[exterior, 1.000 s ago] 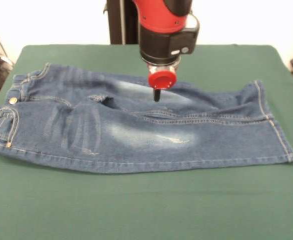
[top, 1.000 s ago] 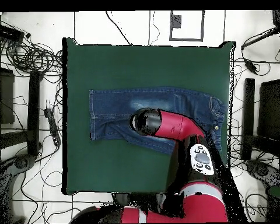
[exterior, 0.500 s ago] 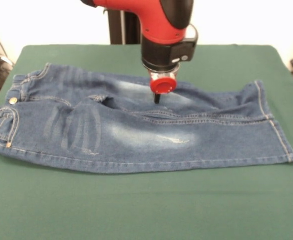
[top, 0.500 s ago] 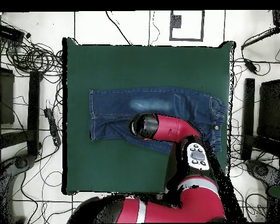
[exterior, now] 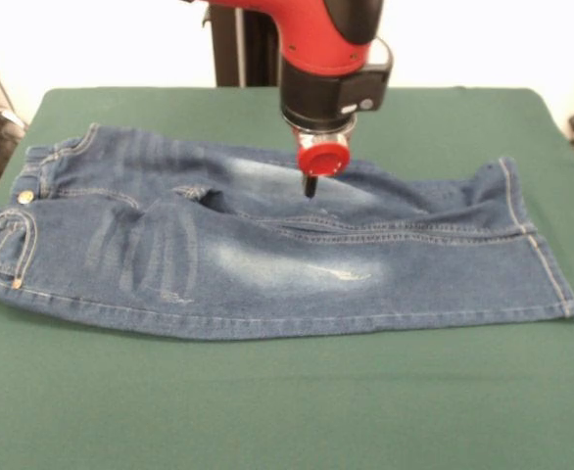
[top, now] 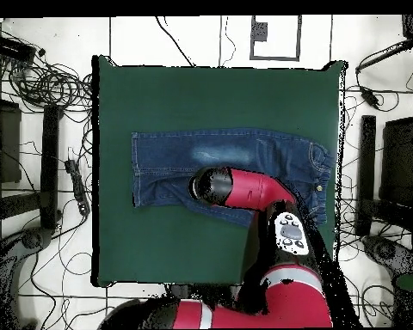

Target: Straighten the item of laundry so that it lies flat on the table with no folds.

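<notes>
Over the last second the gripper (exterior: 310, 186) has moved only slightly. In the front view it first slid toward six o'clock, the red collar sinking a little, then came back up, so its dark tip now sits almost where it began, perhaps a touch higher. From overhead, the arm's (top: 244, 189) dark round end crept toward seven o'clock along the jeans (exterior: 267, 255) and then settled. The upper arm near the base hardly moved, its red bulk still lying along the bottom edge.
</notes>
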Controlling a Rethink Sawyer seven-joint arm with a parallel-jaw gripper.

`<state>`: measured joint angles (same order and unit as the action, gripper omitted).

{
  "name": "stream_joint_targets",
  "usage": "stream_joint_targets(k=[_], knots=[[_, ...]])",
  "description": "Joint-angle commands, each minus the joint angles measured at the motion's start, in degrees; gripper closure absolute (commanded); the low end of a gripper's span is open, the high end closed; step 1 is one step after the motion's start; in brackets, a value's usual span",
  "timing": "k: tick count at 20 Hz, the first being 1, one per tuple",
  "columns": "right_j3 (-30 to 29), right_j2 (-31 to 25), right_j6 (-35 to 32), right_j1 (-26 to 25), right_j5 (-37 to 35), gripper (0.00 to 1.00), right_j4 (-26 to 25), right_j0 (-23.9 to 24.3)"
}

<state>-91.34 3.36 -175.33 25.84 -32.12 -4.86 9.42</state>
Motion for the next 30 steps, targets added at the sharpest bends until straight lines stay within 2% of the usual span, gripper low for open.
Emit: stream_joint_targets(k=[1,5,12,19,24,30], knots=[[-5.9,-6.8,1.3,3.4,-0.7,1.0,1.5,-2.6],[-6.4,-6.8,0.0,3.7,-0.4,1.0,2.0,-3.4],[-4.5,-5.4,-1.9,0.8,1.3,1.0,1.5,-5.4],[-6.8,-4.7,-4.0,2.0,1.8,1.0,3.0,-7.3],[-8.6,-5.3,-3.6,2.2,2.9,1.0,3.6,-7.1],[-7.9,-5.3,-1.7,-0.5,6.0,1.0,2.1,-5.6]])
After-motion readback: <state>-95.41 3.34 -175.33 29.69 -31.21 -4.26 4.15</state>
